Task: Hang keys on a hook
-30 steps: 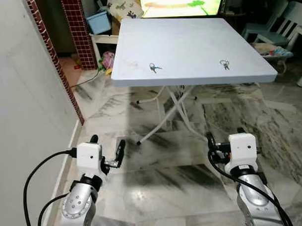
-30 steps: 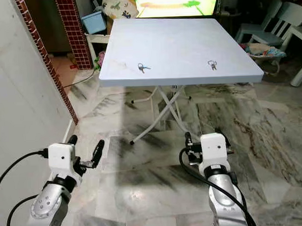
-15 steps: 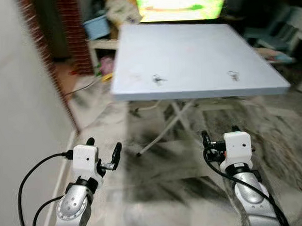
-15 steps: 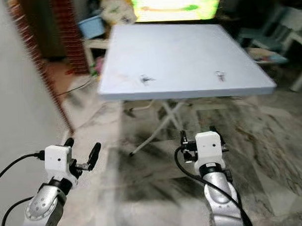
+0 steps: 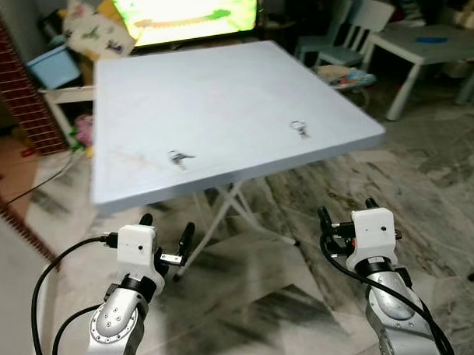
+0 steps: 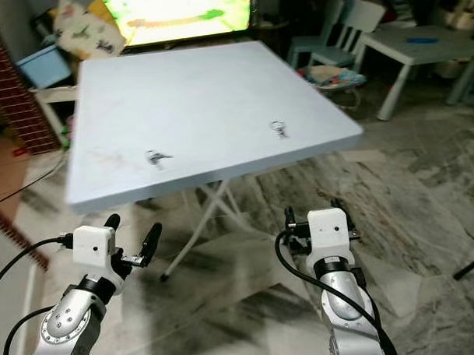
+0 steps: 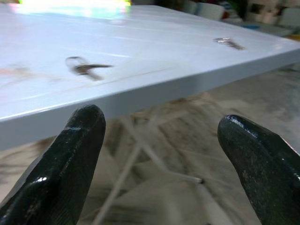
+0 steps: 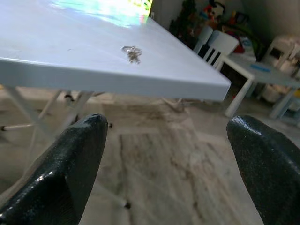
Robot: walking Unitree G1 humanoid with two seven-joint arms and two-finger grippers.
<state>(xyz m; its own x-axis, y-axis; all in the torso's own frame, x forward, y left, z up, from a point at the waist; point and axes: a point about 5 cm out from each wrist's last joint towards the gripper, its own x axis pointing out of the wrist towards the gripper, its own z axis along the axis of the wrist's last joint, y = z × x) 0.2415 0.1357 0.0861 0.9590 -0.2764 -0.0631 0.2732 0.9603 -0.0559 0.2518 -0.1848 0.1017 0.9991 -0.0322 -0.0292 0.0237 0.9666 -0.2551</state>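
Pale blue-white plastic makes up the folding table (image 5: 218,85), and two sets of keys lie flat on it near its front edge, well apart from each other. One set of keys (image 5: 179,158) lies toward the robot's left; the second set (image 5: 299,128) lies toward its right. No hook can be made out in any of the pictures.

The left gripper (image 5: 167,237) is held low in front of the body, a little above tabletop height, its two black fingers spread wide with nothing between them. The right gripper (image 5: 346,219) is held at much the same height, its fingers likewise spread and empty.

Both sets lie ahead of and a little below the grippers, on the far side of the table edge. The left-hand keys sit almost straight ahead of the left gripper, ring to one side and blade trailing roughly along the table edge, as the left wrist view (image 7: 84,67) shows. The right-hand set (image 8: 132,53) lies ahead of the right gripper. Each arm looks about equally near its own set, so a pick would call for stepping closer and reaching one arm forward over the tabletop.
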